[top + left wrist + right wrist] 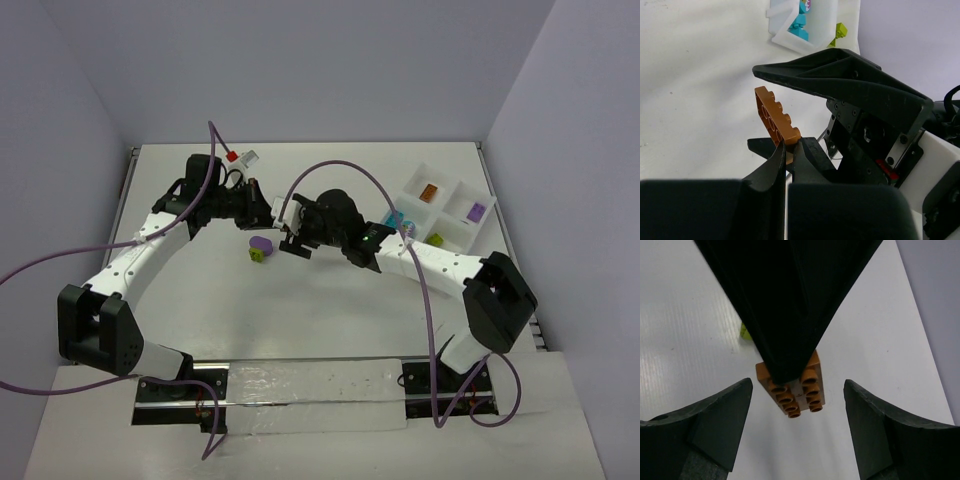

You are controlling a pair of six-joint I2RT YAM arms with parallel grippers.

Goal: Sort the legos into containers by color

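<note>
With bricks already lying in the divided tray, the left pincer is clamping an orange brick inside the gaping right pincer, while a purple-and-lime clump is waiting on the desk.

orange brick: smooth glossy plastic | left gripper: matt black plastic | table: matt white sheet, finely ribbed | tray: smooth white plastic, slight sheen
</note>
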